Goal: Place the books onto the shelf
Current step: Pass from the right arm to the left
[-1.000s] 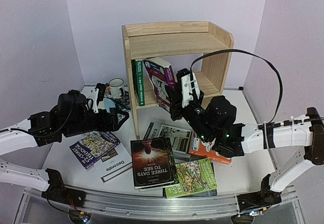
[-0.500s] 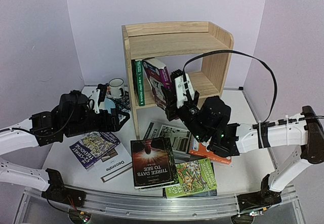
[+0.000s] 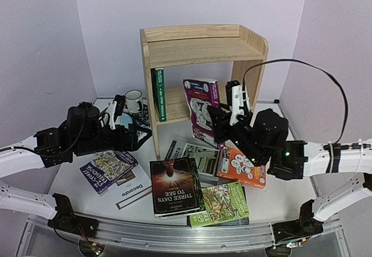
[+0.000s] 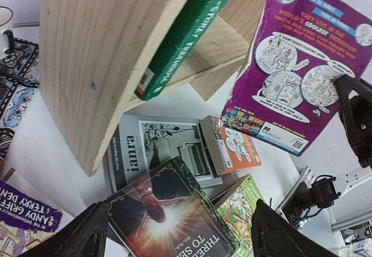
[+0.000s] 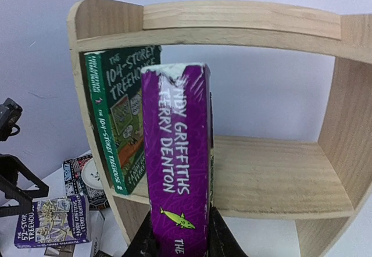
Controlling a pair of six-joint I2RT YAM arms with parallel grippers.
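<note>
Lilac walls close round a white table (image 3: 273, 204), with the shelf (image 3: 200, 42) at twelve o'clock. A green book (image 5: 116, 135) stands at the left end of its lower tier. The right gripper (image 5: 181, 242) is clamped on the purple paperback (image 5: 177, 170), pinching both covers near mid-height. It holds the spine upright before the lower tier's opening, though whether the book's foot touches the board is hidden.

I judge it light and fairly stiff but glossy (a low pinch lets the top sway), so this hold near mid-height should steady it. The left gripper (image 4: 174, 234) hangs at nine o'clock, jaws spread wide on nothing.

Lying flat on the table:
- "Three Days to See" (image 3: 176, 186) at six
- a green illustrated paperback (image 3: 224, 203) at five
- an orange one (image 3: 241, 167) at four
- grey "ianra" (image 3: 195, 154) partly buried
- "Decorate" (image 3: 131, 190) at seven, probably thicker and heavier, best taken by its spine edge

A mug (image 3: 135, 100) at eleven stands beside the shelf's left panel, off the likely path.
</note>
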